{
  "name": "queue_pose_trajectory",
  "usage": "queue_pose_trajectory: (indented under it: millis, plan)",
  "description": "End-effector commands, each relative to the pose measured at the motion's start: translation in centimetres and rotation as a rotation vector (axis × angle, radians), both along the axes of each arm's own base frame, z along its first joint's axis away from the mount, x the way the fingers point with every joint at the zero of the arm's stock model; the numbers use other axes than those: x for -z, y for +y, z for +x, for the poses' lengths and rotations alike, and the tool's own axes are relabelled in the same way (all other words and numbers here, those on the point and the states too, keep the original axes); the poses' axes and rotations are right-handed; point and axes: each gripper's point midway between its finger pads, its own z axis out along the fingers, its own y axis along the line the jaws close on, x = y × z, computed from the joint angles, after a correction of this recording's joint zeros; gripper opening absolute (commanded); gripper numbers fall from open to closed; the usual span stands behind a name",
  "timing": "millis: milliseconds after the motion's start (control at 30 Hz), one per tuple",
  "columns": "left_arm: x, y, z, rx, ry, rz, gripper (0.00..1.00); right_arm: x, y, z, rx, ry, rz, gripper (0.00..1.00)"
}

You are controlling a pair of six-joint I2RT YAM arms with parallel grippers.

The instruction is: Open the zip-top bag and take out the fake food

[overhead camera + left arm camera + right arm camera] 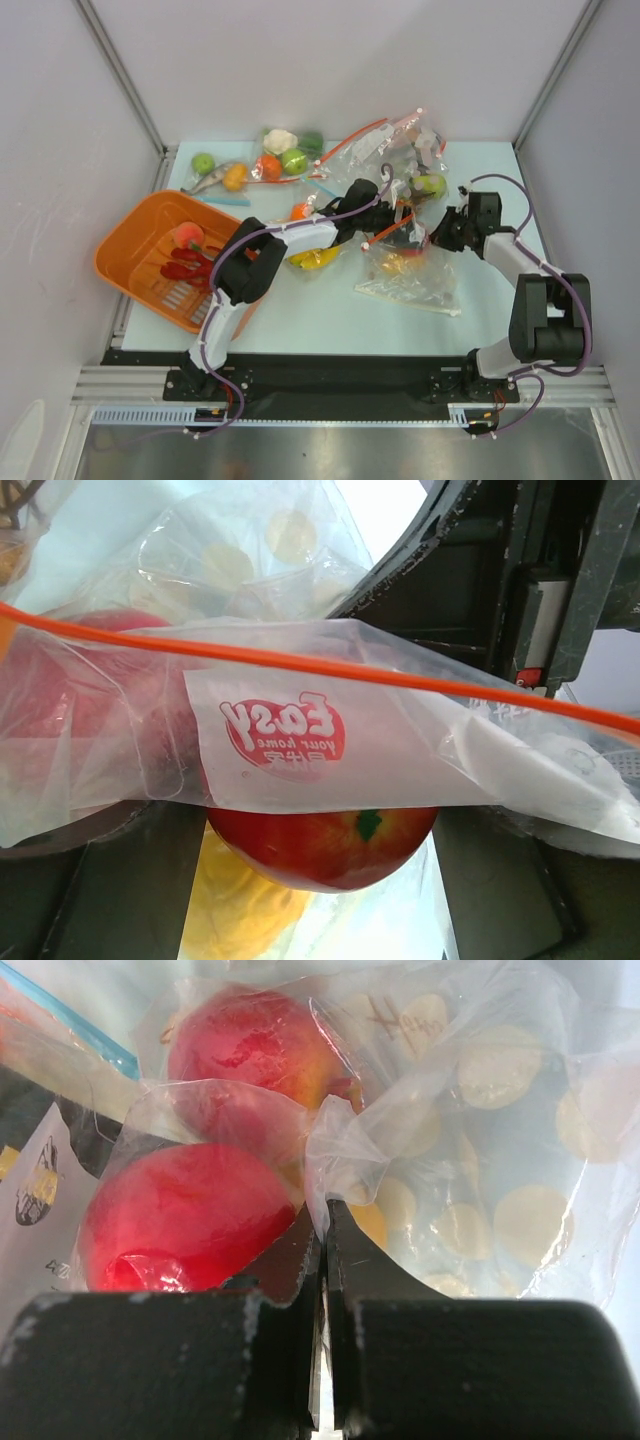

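Tightly, right hand [325, 1235] pinching zip-top bag [480, 1160], left hand [320, 880] wide astride red apple [320, 845], grip unclear.

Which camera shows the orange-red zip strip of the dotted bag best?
The left wrist view: the zip strip crosses the whole frame, close and sharp, above a red apple. The top external view shows it only as a short orange line. The right wrist view shows none of it.
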Motion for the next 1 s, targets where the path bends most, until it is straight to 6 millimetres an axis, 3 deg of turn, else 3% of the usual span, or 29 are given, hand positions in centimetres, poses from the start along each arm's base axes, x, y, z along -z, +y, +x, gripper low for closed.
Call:
queue_pose_trajectory:
  millis: [0, 100, 267, 533, 967]
  plan:
    - [-1.5, -1.0, -0.5, 0.009, -0.078, -0.022, 0.18, -1.6, 1.3, -0.8, -0.047, -0.032, 0.052, 0.0]
    - [-2.0, -0.5, -1.0, 0.021, -0.086, -0.025, 0.0, -1.9, -0.2, -0.8, 0.014, -0.035, 0.079, 0.0]
    - [-2.3, 1.0, -2.2, 0.045, -0.098, -0.018, 0.0, -2.7, -3.5, -0.8, 0.107, -0.054, 0.086, 0.0]
    - [-3.2, 4.1, -3.1, 0.051, -0.117, 0.009, 0.0, -2.9, -5.7, -1.2, 0.167, -0.063, 0.079, 0.0]
    - [-7.9, 9.4, -3.3, 0.008, -0.169, -0.027, 0.0, -5.7, -8.6, -0.6, 0.25, -0.128, 0.105, 0.0]
